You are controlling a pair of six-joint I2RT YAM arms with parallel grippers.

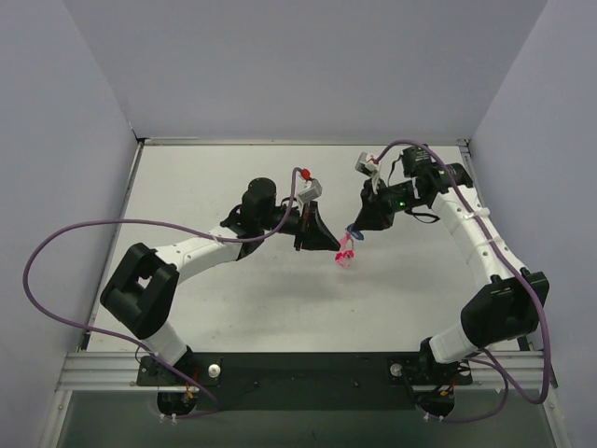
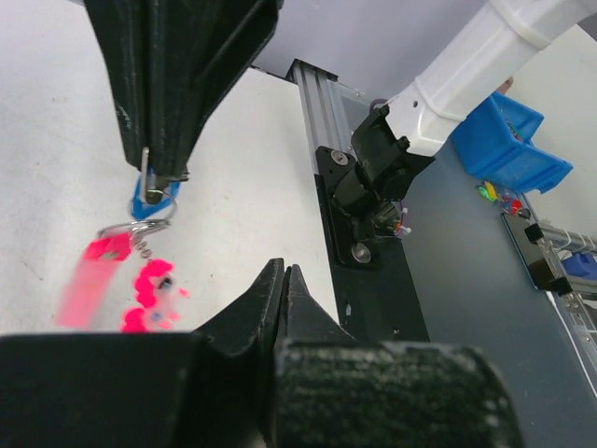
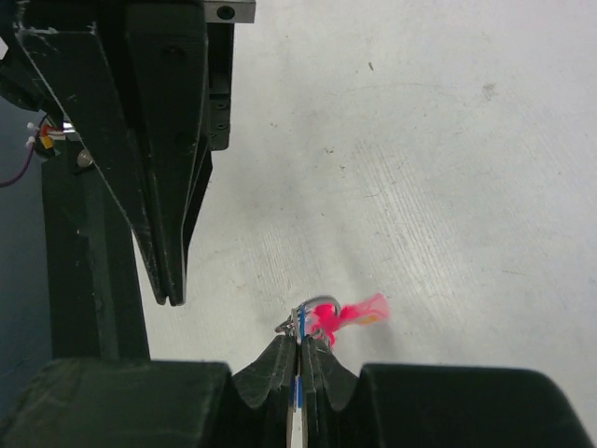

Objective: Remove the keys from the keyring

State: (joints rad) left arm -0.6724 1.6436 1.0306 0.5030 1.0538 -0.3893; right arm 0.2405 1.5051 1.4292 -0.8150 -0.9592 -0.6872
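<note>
My right gripper (image 3: 300,341) is shut on the blue key (image 3: 298,385), held edge-on between its jaws. The thin keyring (image 3: 315,304) sticks out just past the fingertips, with the pink keys (image 3: 353,315) dangling from it, blurred. In the left wrist view the blue key (image 2: 149,197), the keyring (image 2: 142,224) and the pink keys (image 2: 140,285) hang below the right gripper's fingers (image 2: 163,112). My left gripper (image 2: 283,271) is shut and empty, its tips a short way from the bunch. From above, both grippers meet mid-table with the pink keys (image 1: 345,253) hanging between them, above the tabletop.
The white tabletop (image 1: 242,299) lies below both grippers. The right arm's base and black mounting rail (image 2: 359,233) show in the left wrist view, with blue bins (image 2: 508,140) off the table beyond. Grey walls enclose the back and sides.
</note>
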